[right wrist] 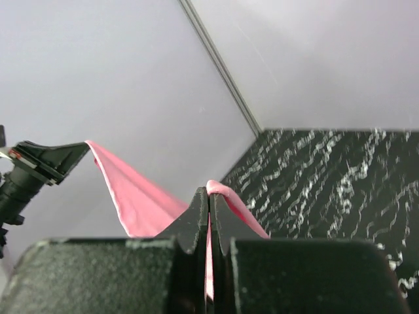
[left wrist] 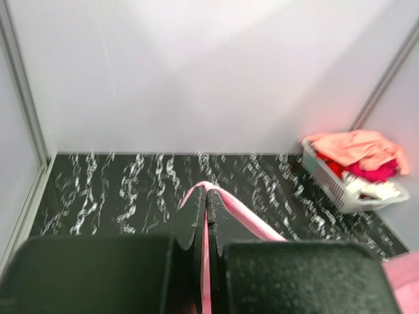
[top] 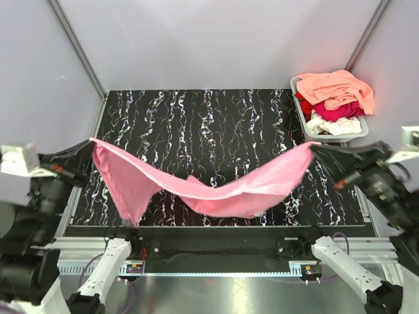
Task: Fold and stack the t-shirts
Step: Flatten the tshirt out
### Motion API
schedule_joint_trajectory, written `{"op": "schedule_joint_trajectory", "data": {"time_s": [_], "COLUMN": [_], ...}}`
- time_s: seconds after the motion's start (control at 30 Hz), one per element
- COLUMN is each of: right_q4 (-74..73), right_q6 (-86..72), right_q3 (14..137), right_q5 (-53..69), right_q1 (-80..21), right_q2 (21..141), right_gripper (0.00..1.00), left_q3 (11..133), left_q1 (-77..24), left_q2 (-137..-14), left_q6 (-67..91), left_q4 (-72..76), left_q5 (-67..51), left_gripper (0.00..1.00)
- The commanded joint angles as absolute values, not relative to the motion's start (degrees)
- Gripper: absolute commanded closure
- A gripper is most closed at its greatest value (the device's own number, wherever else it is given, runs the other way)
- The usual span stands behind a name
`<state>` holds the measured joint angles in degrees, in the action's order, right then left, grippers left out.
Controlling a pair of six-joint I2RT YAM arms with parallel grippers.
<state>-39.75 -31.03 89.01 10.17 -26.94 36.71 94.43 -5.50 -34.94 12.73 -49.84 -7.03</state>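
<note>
Your black marbled counter (top: 216, 118) lies beneath the pink t-shirt (top: 222, 193), which hangs stretched in the air, sagging in the middle. At the far right corner, the grey tub (top: 337, 136) holds heaped t-shirts (top: 337, 88) in peach-orange, crimson and white. Your left claw (top: 90, 142) and right claw (top: 315, 149) are each clamped tight on an end of the pink t-shirt.

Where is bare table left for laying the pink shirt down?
The table top is bare from its far edge to the hanging pink t-shirt, and from its left edge to the grey tub. Only the back right corner is crowded: the tub, heaped with shirts.
</note>
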Motion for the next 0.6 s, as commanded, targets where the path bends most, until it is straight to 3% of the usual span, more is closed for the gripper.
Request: {"op": "schedule_joint_trajectory", "data": {"time_s": [0.0, 0.23, 0.47, 0.57], "right_q4": [-38.8, -42.0, -48.3, -46.1], "right_q6": [-28.4, -18.8, -17.2, -17.0], "right_q3": [93.9, 103.1, 108.7, 110.6], "right_q5": [9.3, -8.6, -23.3, -25.4], "right_q1": [-27.2, -27.2, -27.2, -25.5], "right_q2": [34.7, 38.8, 63.5, 82.4], "right_gripper": [1.0, 1.0, 1.0, 1.0], "left_q3": [98.0, 99.6, 96.2, 94.4], "left_q1": [-5.1, -5.1, -5.1, -4.2], "left_q2": [-33.8, -37.7, -51.9, -65.9], "left_q6": [14.2, 12.7, 16.6, 16.5], "left_q4": [-44.2, -45.5, -49.1, -49.9], "left_q5": [-9.6, -4.9, 4.0, 6.7], "left_gripper": [1.0, 1.0, 1.0, 1.0]}}
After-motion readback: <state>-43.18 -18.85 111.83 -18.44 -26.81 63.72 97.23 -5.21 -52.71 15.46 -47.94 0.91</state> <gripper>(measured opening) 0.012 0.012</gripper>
